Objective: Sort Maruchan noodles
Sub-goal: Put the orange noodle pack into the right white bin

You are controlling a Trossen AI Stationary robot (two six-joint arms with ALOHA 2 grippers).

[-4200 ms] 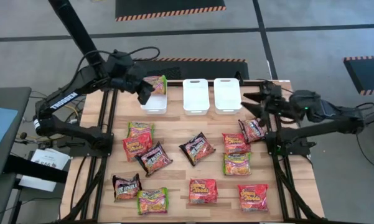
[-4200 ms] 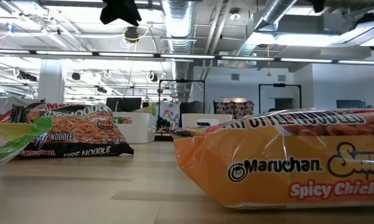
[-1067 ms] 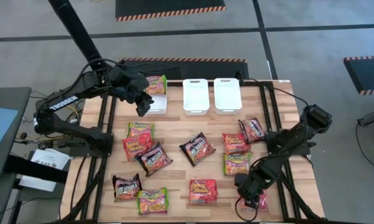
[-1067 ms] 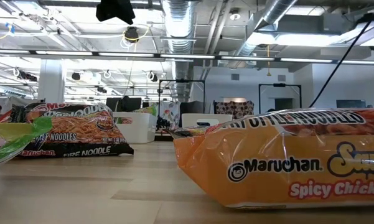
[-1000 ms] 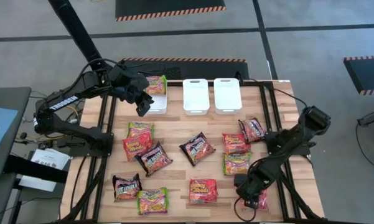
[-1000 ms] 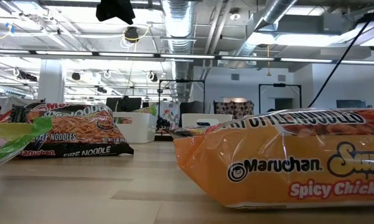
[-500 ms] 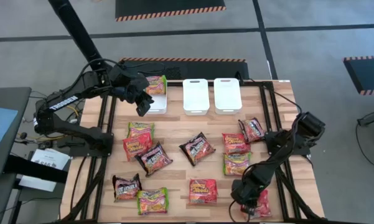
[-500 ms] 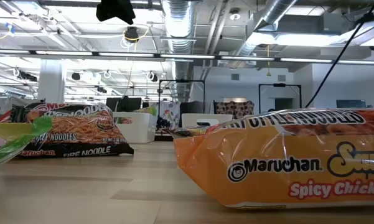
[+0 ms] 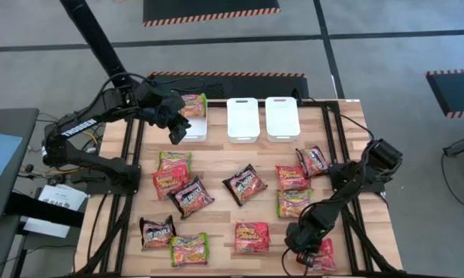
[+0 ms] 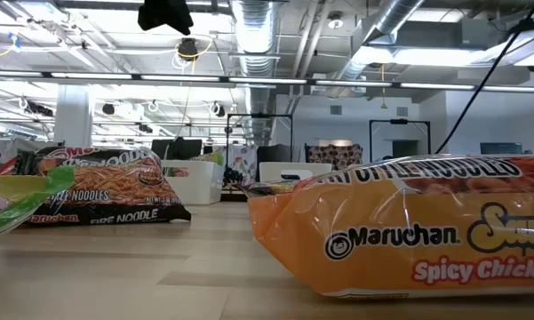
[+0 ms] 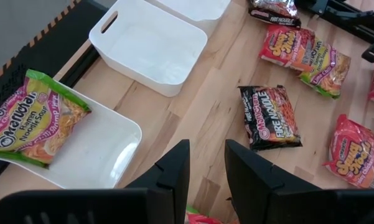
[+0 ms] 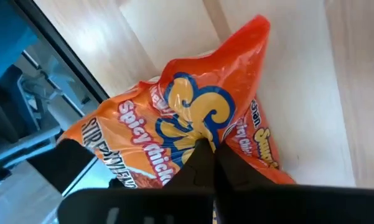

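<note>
Packets (image 9: pixel 245 184): 12 | tubs (image 9: pixel 243 119): 3 | right hand (image 9: pixel 307 253) clenched on orange packet (image 12: pixel 199 134) | left hand (image 11: pixel 206 163) parted, empty

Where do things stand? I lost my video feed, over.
Right claw shut on the orange Spicy Chicken packet at the table's near right corner. Left claw empty above the left tub, green packet inside. Nothing in the way.

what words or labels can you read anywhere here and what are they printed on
"Maruchan" and "Spicy Chicken", cut off at the edge: near orange packet in the low view.
"FIRE NOODLE": black packet behind it.
"FIRE NOODLE": black packet in the left wrist view.
"Maruchan Ramen Noodle Soup": green-edged packet in the white tub.
"TROSSEN": left arm.
Other packets: too small to read.
</note>
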